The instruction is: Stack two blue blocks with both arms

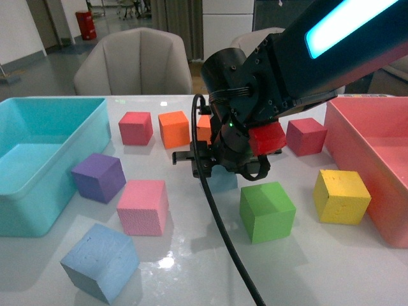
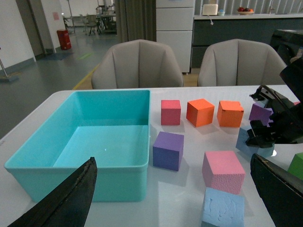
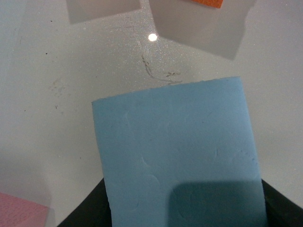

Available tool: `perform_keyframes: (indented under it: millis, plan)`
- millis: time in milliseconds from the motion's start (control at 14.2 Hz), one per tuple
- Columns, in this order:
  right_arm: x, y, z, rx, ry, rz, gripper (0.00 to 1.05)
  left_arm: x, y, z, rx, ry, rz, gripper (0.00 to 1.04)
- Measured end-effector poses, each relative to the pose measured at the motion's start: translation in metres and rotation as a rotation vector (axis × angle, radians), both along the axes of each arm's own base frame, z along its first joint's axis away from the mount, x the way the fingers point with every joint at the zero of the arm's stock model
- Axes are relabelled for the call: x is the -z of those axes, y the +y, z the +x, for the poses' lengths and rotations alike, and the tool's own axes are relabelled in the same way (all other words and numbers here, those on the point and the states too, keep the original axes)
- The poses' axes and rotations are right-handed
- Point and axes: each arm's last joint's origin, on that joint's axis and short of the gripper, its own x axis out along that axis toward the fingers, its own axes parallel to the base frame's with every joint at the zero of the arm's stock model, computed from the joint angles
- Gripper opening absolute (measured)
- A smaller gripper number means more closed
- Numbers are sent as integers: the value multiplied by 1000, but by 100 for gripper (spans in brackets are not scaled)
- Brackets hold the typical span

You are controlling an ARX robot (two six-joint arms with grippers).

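Squarely over the far blue block (image 1: 225, 182), which sits mid-table just behind the gap between pink cube (image 1: 143, 206) and green cube (image 1: 267, 211): right gripper (image 1: 220, 169), pointing down at a tilt. Jaws set either side of that block, dark fingers (image 3: 87, 210) hard by its flanks. Cannot tell whether pinching or merely bracketing. Seemingly resting on the white table (image 1: 191, 268), not lifted. Off to the near left, well apart, beyond the pink cube: near blue block (image 1: 101, 260), turned a little askew. Closer to the left gripper (image 2: 173, 163), spread wide and holding nothing. Probably calls for a carry toward near-left, or a fetch by the left arm.
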Motion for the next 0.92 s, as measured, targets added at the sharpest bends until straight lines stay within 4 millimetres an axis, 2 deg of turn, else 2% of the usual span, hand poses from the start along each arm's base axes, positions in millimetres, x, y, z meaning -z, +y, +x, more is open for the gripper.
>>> perform_keyframes:
  millis: [141,282,494,635,776,918]
  plan:
    - [1,-1,-2,3,3,5,77,0,0,0,0,0,0,98]
    - [-9,-3,-5,11,-14,14,100,0,0,0,0,0,0,98]
    - [-45,-10,-11,23,-104,55,98,0,0,0,0,0,0,98]
    - [-65,-23,-23,44,-165,77,98,0,0,0,0,0,0,98]
    - [-89,-43,-42,75,-249,117,98,0,0,0,0,0,0,98]
    - [-121,-69,-74,119,-365,147,98,0,0,0,0,0,0,98]
